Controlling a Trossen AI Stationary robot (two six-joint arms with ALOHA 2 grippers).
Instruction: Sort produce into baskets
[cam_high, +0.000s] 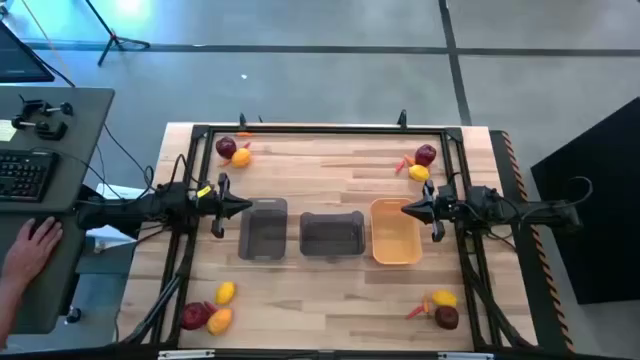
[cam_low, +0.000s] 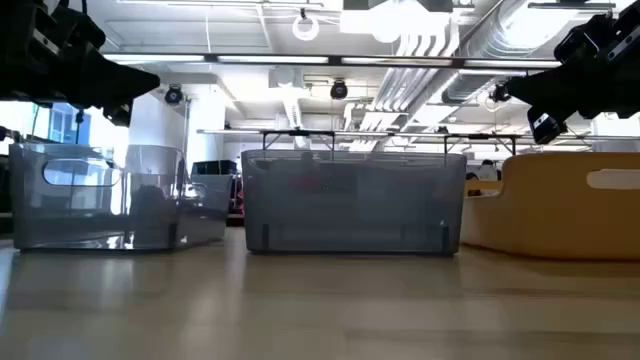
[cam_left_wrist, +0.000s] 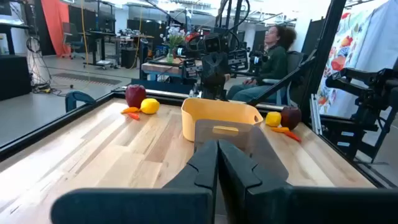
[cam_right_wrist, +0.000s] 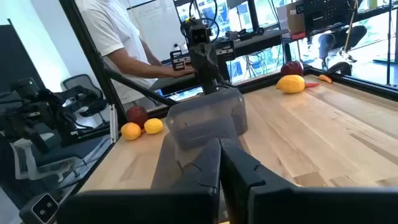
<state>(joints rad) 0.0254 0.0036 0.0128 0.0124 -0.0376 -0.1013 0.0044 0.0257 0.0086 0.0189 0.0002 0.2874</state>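
Three baskets stand in a row mid-table: two dark grey ones (cam_high: 264, 229) (cam_high: 331, 234) and an orange-yellow one (cam_high: 394, 232). Produce lies in four corner groups: an apple (cam_high: 226, 148) and lemon (cam_high: 241, 156) far left, an apple (cam_high: 426, 154), lemon (cam_high: 418, 172) and pepper (cam_high: 402, 165) far right, lemons (cam_high: 226, 292) and an apple (cam_high: 194, 315) near left, a lemon (cam_high: 443, 298), apple (cam_high: 446, 317) and pepper (cam_high: 418, 311) near right. My left gripper (cam_high: 243, 207) (cam_left_wrist: 217, 149) is shut and empty, just left of the left grey basket. My right gripper (cam_high: 406, 209) (cam_right_wrist: 219, 146) is shut and empty over the orange basket's far rim.
A dark frame (cam_high: 320, 130) runs round the wooden table's edges. A desk with a keyboard (cam_high: 25, 175) stands left of the table, with a person's hand (cam_high: 35, 240) on it. People sit and stand beyond the table in the wrist views.
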